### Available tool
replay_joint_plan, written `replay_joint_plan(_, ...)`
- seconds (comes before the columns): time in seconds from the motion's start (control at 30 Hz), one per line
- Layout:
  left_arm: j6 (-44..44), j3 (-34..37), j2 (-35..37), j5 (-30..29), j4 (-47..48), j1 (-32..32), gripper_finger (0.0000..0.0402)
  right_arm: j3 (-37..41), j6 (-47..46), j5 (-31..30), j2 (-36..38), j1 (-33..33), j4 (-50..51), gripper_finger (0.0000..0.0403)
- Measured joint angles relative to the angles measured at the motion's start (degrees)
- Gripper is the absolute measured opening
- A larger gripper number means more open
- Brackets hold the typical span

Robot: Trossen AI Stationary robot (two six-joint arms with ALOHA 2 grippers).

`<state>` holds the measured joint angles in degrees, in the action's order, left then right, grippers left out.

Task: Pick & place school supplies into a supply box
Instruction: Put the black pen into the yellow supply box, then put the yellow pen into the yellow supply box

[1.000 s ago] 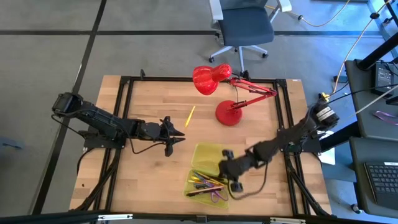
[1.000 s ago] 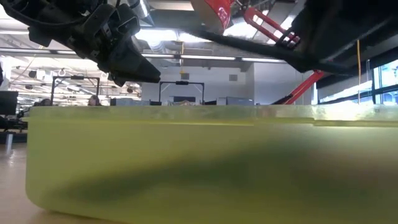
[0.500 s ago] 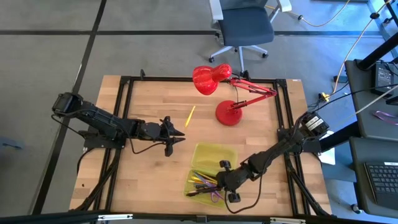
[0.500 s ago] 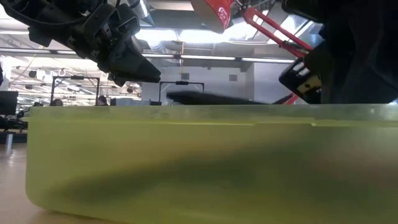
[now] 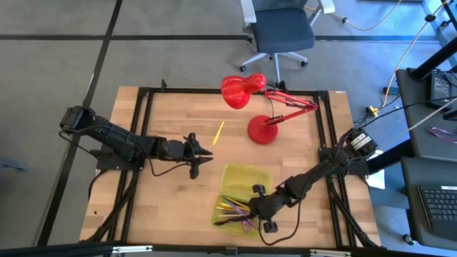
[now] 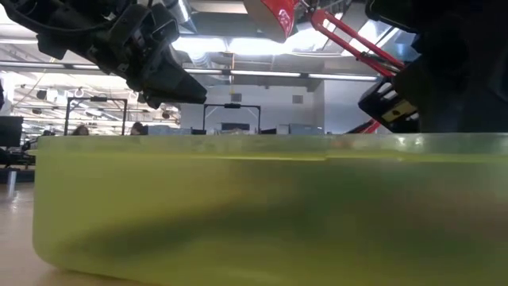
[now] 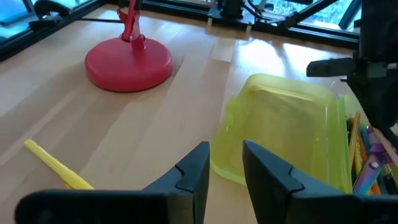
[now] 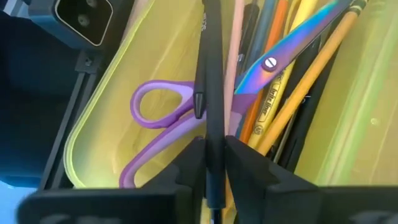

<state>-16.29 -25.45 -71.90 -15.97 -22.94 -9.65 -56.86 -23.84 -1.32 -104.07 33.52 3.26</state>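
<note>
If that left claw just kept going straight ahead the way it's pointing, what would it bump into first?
Probably the supply box: the left gripper points at its near yellow-green wall across bare table. The yellow pencil lies off to one side.

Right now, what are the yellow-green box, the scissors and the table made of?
The supply box looks like glossy see-through plastic: light glows through its walls. The scissors seem to have smooth purple plastic handles and shiny metal blades with a rainbow sheen. The table looks like pale wood, with plank lines and grain showing.
</note>
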Motion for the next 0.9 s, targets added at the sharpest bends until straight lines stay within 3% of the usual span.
replay_joint_plan(0.2, 1.1, 0.0, 0.0, 0.5, 0.0, 0.0, 0.0091, 0.0, 0.2, 0.0, 0.1, 0.0, 0.1, 0.0134)
replay_joint_plan(0.37, -1.1, 0.0, 0.0, 1.6, 0.8, 0.0, 0.0118, 0.0, -1.3, -0.9, 3.4, 0.0, 4.0, 0.017)
replay_joint_plan(0.6, -2.6, 0.0, 0.0, 1.4, 0.6, 0.0, 0.0192, 0.4, 0.3, -7.0, 11.7, 2.1, 10.5, 0.0176)
replay_joint_plan(0.77, -4.2, 0.0, 0.0, 3.6, 0.6, 0.0, 0.0212, 8.3, -2.3, -11.8, 21.1, 4.3, 7.9, 0.0177)
replay_joint_plan(0.9, -6.9, -1.4, 0.0, -5.2, 3.3, 1.3, 0.0206, 17.3, -2.9, -17.4, 29.4, 6.1, 0.8, 0.0177)
